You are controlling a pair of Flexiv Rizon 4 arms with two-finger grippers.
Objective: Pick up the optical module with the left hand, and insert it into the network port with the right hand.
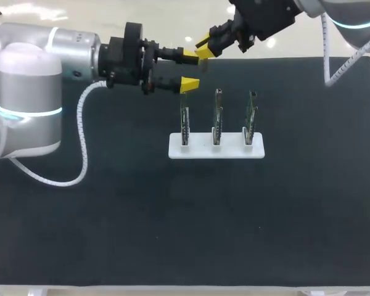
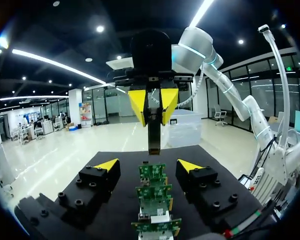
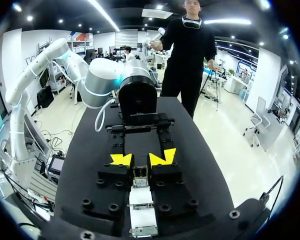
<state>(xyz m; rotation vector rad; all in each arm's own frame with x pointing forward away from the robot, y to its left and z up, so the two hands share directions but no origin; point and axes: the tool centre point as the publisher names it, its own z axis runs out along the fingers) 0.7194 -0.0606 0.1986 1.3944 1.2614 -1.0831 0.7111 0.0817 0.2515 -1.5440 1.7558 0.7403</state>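
Hanging from the right gripper [image 2: 153, 104], the optical module [image 2: 153, 134] shows as a slim dark bar pointing down toward the table, pinched from both sides by the two yellow tips. The right wrist camera gives the same grip close up: fingers drawn in narrow, the module's end wedged between them. It's up in the air, clear of everything below, touching nothing but those fingers.

Facing it is the left gripper [image 1: 190, 69], lying level above the table, fingers spread wide and empty, tips aimed toward the module. The two grippers are close. In the head view the right one's tips sit just beside the left one's far finger.

Nearer the camera in the head view stands a white rack [image 1: 200, 150] with three green circuit boards [image 1: 217, 117] upright in a row, one per slot. From the left wrist those boards line up one behind another, low between the open fingers, and the module appears above the farthest of them. How far it really is from that board, I can't tell. The black table [image 1: 111, 234] lies under it all.
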